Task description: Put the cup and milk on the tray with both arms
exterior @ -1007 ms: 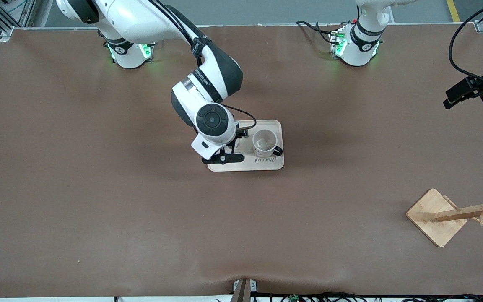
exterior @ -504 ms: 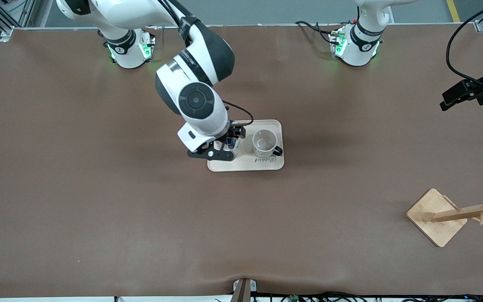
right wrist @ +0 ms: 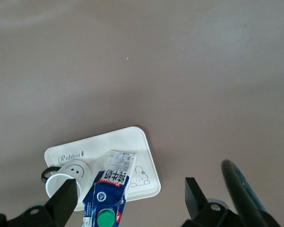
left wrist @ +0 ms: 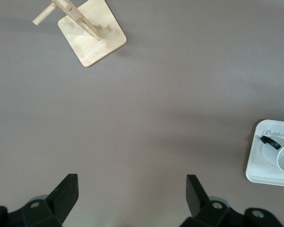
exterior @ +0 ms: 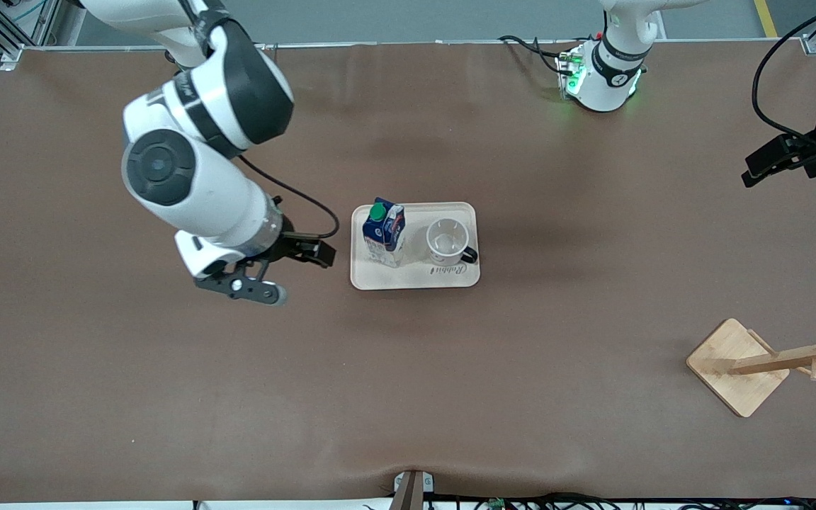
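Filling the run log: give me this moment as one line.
milk: upright on tray | cup: on tray beside milk | right gripper: open, over table | left gripper: open, empty

1. A brown table (exterior: 167, 397) carries everything — its surface is plain and matte.
2. The cream tray (exterior: 415, 278) lies flat on it, about midway between the two ends, with the script word "Rabbit" along its edge nearest the front camera.
3. A wooden stand (exterior: 737, 365) rests on its square base toward the left arm's end of the table, nearer the front camera than the tray and well apart from it — its pegged post appears tilted over.
4. The two arm bases (exterior: 601, 78) stand along the table's edge farthest from the front camera.
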Available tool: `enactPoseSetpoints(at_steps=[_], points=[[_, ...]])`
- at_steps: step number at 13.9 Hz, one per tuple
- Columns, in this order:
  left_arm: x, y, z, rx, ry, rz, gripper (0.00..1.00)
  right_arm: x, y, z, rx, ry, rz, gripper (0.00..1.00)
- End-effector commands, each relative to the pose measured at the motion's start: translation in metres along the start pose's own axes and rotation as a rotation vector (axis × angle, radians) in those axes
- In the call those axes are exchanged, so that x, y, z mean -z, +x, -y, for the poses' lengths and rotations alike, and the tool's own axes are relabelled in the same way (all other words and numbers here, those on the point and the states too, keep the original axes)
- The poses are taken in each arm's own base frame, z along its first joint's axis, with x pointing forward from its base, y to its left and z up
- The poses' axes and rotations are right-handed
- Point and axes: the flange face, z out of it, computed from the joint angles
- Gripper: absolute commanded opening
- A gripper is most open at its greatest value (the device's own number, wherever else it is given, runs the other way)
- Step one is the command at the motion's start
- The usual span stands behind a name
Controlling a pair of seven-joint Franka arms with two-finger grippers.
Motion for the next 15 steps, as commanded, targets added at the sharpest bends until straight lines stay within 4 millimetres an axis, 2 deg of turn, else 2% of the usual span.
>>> enactPoseSetpoints(at_steps=[1,3,5,6,8,10,11,13,15], points=[[0.005,0.000,-0.003,0.006,-0.017,-0.003,1.00,0.043,-0.001,-0.041,-0.043,-0.009,0.023,1.00],[0.005,0.001,-0.003,0.006,-0.017,-0.003,1.00,0.084,-0.005,-0.071,-0.033,0.014,0.000,1.00],[0.005,0.001,-0.002,0.007,-0.017,-0.003,1.00,0.102,-0.003,-0.114,0.071,-0.005,0.039,1.00],[0.005,0.001,-0.001,0.009,-0.017,-0.003,1.00,0.113,-0.009,-0.122,0.140,-0.021,0.039,1.00],[0.005,0.001,0.000,0.012,-0.015,-0.004,1.00,0.121,-0.021,-0.137,0.155,-0.129,0.023,1.00],[0.005,0.001,0.002,0.013,-0.015,-0.004,1.00,0.118,-0.028,-0.170,0.214,-0.135,0.046,1.00],[0.005,0.001,0.002,0.013,-0.015,-0.004,1.00,0.120,-0.028,-0.185,0.204,-0.128,0.027,1.00],[0.005,0.001,0.002,0.013,-0.015,-0.004,1.00,0.118,-0.033,-0.196,0.203,-0.140,0.015,1.00],[0.005,0.001,0.002,0.015,-0.015,-0.004,1.00,0.121,-0.024,-0.218,0.234,-0.137,0.008,1.00]])
